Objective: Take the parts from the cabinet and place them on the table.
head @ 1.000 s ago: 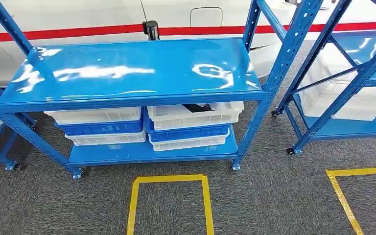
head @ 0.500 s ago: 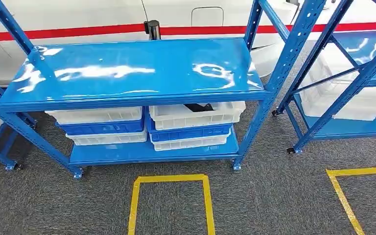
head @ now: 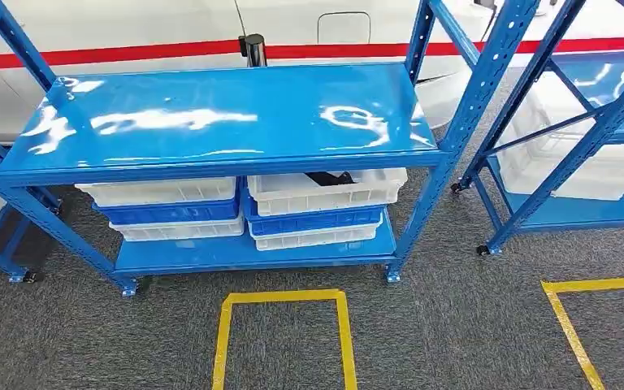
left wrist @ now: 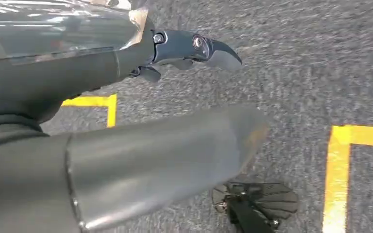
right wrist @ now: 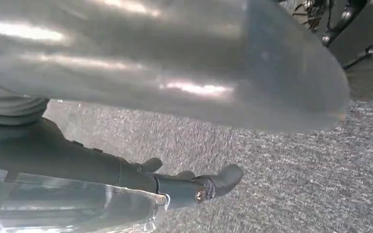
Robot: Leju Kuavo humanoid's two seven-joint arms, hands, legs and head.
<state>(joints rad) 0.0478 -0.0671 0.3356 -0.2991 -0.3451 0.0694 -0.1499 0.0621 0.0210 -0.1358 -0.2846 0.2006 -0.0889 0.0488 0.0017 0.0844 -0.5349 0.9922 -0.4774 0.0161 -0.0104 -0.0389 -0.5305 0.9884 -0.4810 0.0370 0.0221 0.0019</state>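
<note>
Hands hang over grey carpet, left hand (left wrist: 141, 145) and right hand (right wrist: 165, 68) both empty, fingers loosely apart; bins (head: 325, 191) sit under the blue shelf (head: 219, 114).

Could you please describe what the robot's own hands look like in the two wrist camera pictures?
The left hand has a thick, smooth grey thumb with a rounded, slightly glossy tip and a grey ribbed cover behind it. Its darker fingers are slim, with a round silver pivot fastener and a pointed, curved tip. The right hand looks alike: a broad shiny grey thumb and dark fingers with a small silver fastener.
</note>
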